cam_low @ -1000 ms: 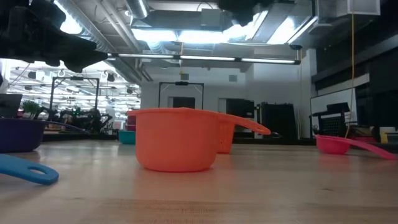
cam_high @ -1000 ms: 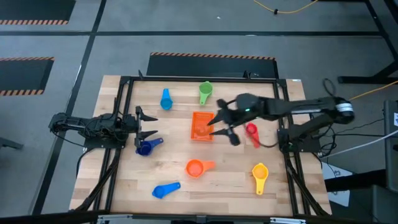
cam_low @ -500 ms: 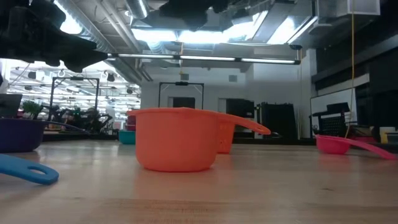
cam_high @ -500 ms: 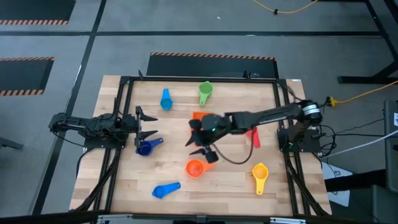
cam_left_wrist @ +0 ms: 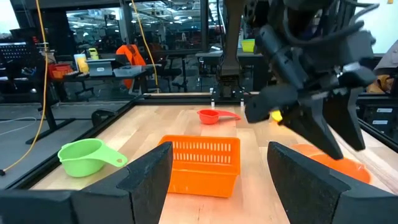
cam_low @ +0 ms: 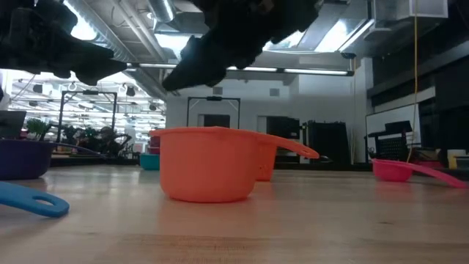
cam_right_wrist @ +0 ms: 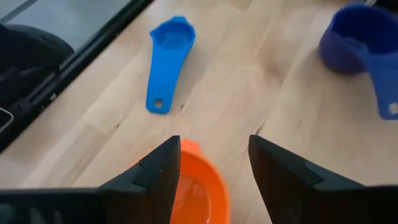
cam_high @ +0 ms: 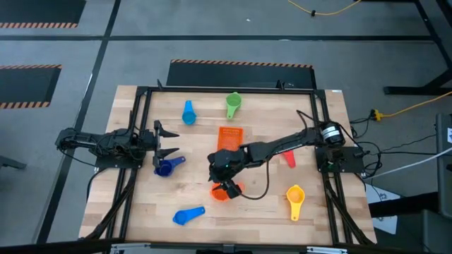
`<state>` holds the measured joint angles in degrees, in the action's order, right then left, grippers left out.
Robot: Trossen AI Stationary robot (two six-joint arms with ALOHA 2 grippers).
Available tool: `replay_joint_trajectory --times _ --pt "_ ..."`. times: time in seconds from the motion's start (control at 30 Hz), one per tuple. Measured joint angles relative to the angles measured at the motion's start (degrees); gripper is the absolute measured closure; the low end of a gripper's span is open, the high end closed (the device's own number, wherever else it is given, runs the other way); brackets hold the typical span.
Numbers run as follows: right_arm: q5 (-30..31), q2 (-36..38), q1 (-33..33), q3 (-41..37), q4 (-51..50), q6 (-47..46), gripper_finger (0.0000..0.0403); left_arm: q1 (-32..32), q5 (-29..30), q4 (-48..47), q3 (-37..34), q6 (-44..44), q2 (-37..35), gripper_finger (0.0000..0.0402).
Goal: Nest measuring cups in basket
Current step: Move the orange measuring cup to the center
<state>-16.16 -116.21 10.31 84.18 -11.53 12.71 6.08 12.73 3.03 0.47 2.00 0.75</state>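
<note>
now, here is what you have in front of you.
right gripper: your right gripper (cam_high: 227,185) hangs over the orange cup (cam_high: 223,191) near the front middle of the table (cam_high: 261,212); its fingers (cam_right_wrist: 158,171) are spread apart with nothing between them, and the wrist view shows the cup's rim just below and between them. you cannot tell whether a finger touches the cup.
left gripper: your left gripper (cam_high: 164,140) waits at the left side of the table, fingers (cam_left_wrist: 149,174) parted and empty, pointing toward the middle.
basket: the orange basket (cam_high: 231,137) sits near the table's centre, just behind the right gripper; from the left wrist it shows its slotted wall (cam_left_wrist: 202,163). whether anything lies inside, you cannot tell.
orange cup: upright on the wood, handle (cam_low: 289,147) pointing right in the low view.
dark blue cup: the dark blue cup (cam_high: 164,167) lies just beside the left gripper, toward the front.
blue cup: the blue cup (cam_high: 188,214) lies at the front left, well apart from the basket.
light blue cup: the light blue cup (cam_high: 188,112) sits at the back left.
green cup: the green cup (cam_high: 233,104) sits at the back, behind the basket.
red cup: the red cup (cam_high: 289,156) is right of the basket, partly under the right arm.
yellow cup: the yellow cup (cam_high: 295,197) rests at the front right.
</note>
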Motion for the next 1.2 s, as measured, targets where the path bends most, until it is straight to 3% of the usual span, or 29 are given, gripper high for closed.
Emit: replay_joint_trajectory --times 0.77,0.93,1.2 --pt "3.03 -6.18 -0.07 0.02 -1.65 0.0 0.0212 0.0 0.0 -0.01 0.0 -0.02 0.0 0.0146" --pt "3.03 -6.18 -0.07 0.02 -2.21 -0.43 0.0256 0.0 0.0 0.0 -0.02 -0.02 0.0 0.0147" --pt "3.0 -6.16 -0.04 0.02 -3.89 -5.07 0.0374 -0.02 0.0 -0.02 -0.02 -0.02 0.0 0.0146"
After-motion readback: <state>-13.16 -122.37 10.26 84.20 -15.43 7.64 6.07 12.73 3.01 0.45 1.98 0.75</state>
